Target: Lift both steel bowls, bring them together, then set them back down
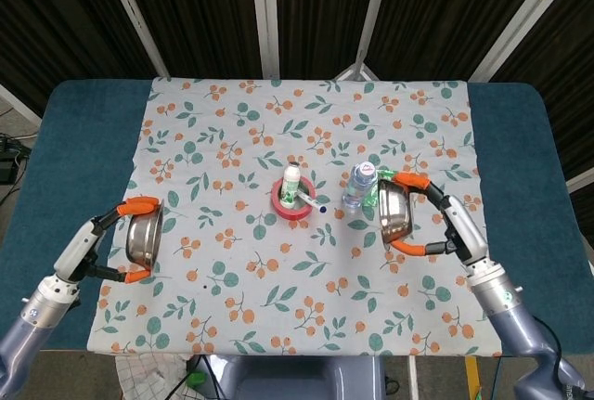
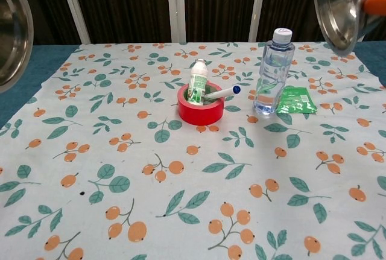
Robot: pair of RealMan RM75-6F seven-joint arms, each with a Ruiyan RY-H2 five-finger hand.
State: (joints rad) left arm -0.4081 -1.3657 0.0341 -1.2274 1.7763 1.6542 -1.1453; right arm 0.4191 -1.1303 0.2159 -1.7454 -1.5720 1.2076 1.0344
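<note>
Gripping by the rim, each hand's orange-tipped fingers (image 1: pixel 141 203) hold the left bowl (image 1: pixel 144 237) and right bowl (image 1: pixel 393 212) tilted above the table.

No legible text. The small white-and-green plastic bottle (image 2: pixel 197 84) and the flat green foil packet (image 2: pixel 295 100) carry printing, too small to read.
</note>
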